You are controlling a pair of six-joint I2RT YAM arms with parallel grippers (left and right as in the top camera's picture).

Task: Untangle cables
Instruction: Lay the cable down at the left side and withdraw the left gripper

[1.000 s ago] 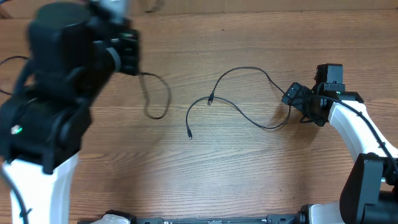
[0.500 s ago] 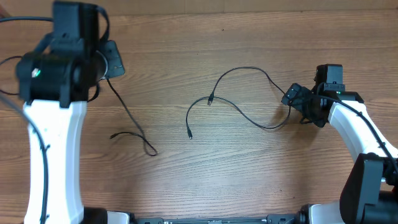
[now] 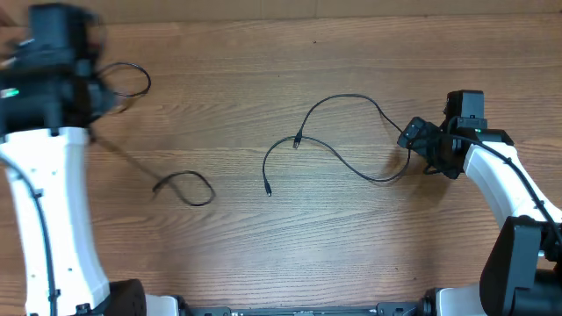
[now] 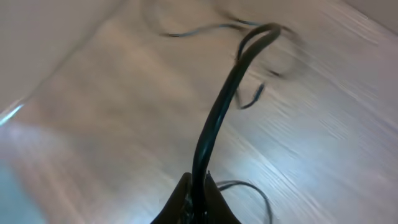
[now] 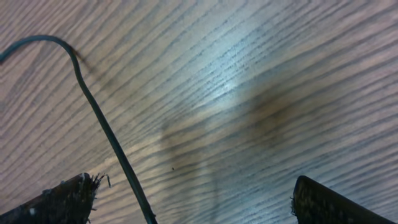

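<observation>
Judging by how things lie, the untangling looks largely done: 3 strands show, and the 2 at the left lie well apart from the middle one, with bare wood between them and no crossing from 1 to the other. One left cable (image 4: 214, 115) is pinched in the left gripper (image 4: 196, 202), whose jaws are closed tight on it near the far left corner. From there it slants down to the worktop towards the near edge and ends in a small open loop left of the middle. A second loop beside the gripper belongs to another cable lying on the worktop. The middle cable (image 3: 347, 96) rests flat between the centre and the right edge. One run arcs up and over, another sags below it, and both lead to the right gripper (image 5: 196, 202). That gripper stands fully open with nothing in it, the cord passing just beside 1 finger in the right wrist view. Its 2 small plug ends lie left of centre, and the upper plug seems to touch the lower run. Whether this is 1 folded cord or 2 I cannot tell. All 3 strands are thin, black and limp, holding soft curves.
</observation>
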